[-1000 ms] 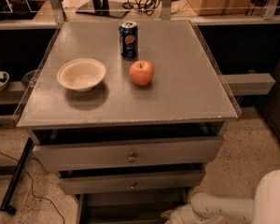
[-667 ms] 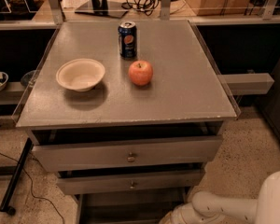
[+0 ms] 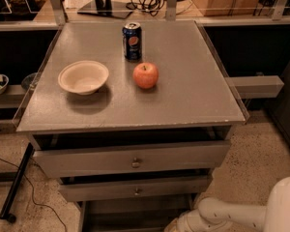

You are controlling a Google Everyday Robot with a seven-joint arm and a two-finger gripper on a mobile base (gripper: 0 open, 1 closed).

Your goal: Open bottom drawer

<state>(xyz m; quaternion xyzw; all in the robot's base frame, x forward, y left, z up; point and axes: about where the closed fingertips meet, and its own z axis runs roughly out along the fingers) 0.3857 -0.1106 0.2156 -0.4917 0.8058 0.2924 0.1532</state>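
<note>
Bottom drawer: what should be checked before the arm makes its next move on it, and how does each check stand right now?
1. Front of the bottom drawer in view: not ok, a dark opening only, at the picture's lower edge.
2. Its knob in sight: not ok.
3. The gripper close to that drawer: ok, low by its right end.
4. The gripper touching the drawer: cannot tell.
5. The apple, can and bowl set back from the front edge of the tabletop: ok.
</note>
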